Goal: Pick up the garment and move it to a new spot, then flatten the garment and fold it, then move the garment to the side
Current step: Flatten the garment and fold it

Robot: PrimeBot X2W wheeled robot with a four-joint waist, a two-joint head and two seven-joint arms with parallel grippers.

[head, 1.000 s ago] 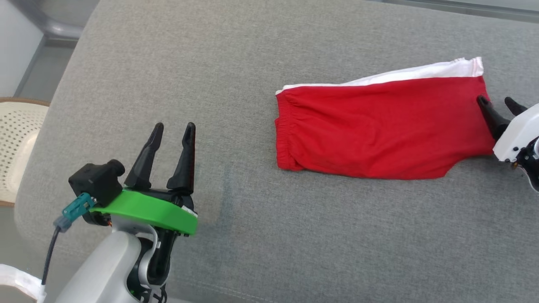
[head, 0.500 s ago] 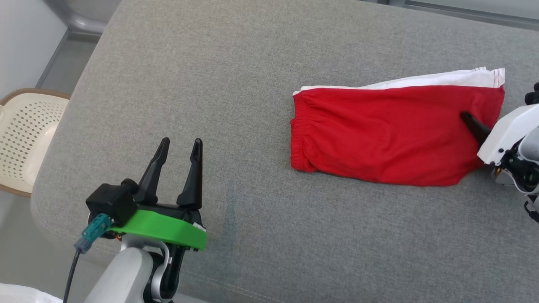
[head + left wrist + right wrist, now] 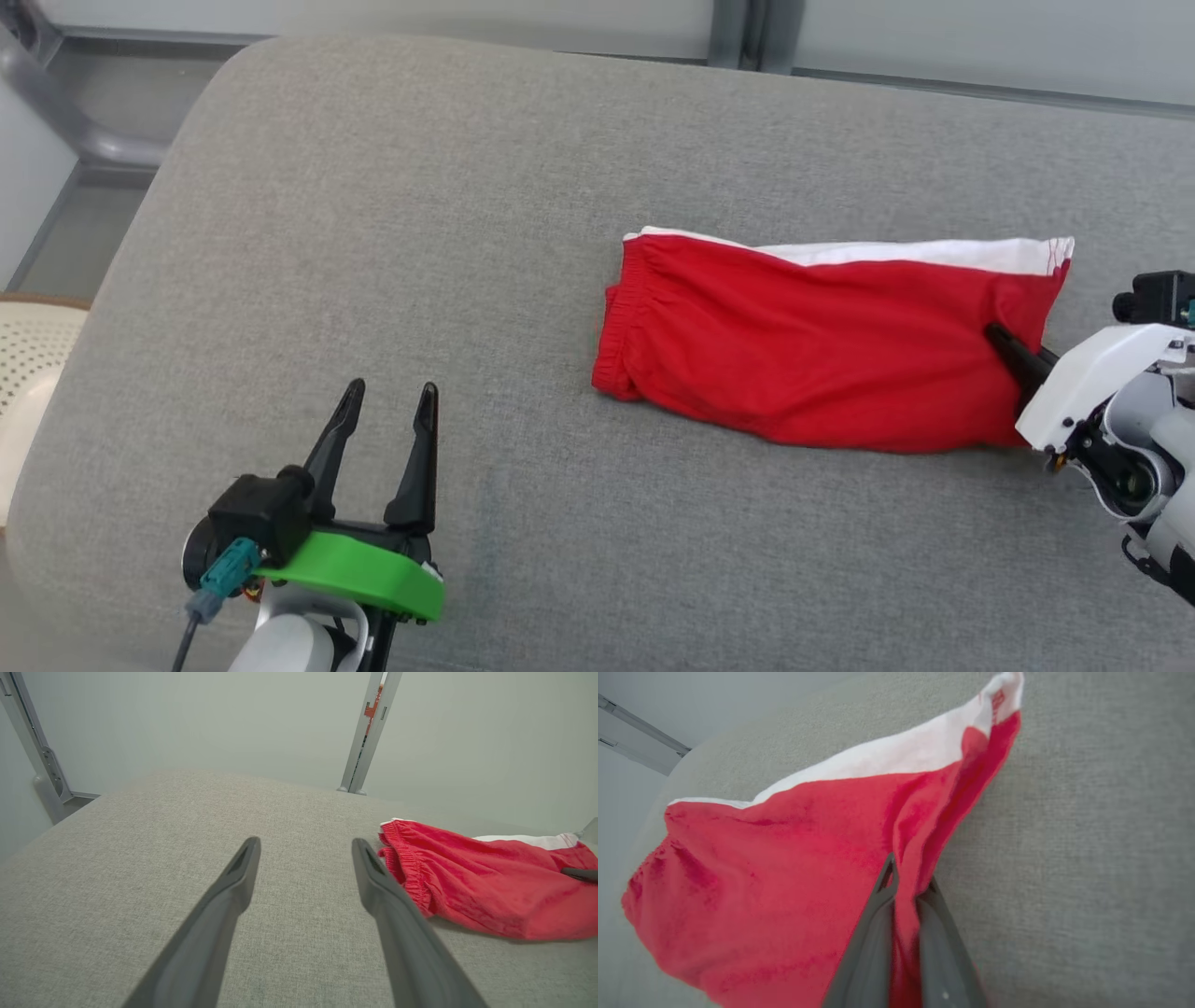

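Observation:
The garment (image 3: 822, 345) is a pair of red shorts with a white strip along the far edge, lying folded on the grey cushion (image 3: 467, 233). My right gripper (image 3: 1013, 350) is shut on the garment's right hem; in the right wrist view the red cloth (image 3: 784, 858) bunches up between the two closed fingers (image 3: 878, 914). My left gripper (image 3: 387, 401) hovers open over bare cushion at the lower left, well apart from the garment. The left wrist view has the elastic waistband (image 3: 411, 868) just right of the open left gripper (image 3: 306, 847).
A cream perforated basket (image 3: 23, 373) stands beyond the cushion's left edge. A pale wall with a metal post (image 3: 738, 33) runs behind the cushion's far edge. Bare cushion stretches left of and in front of the garment.
My right gripper has closed from open onto the garment's right hem, puckering the cloth there. The head camera has shifted, so the whole picture sits differently. The left gripper stays open.

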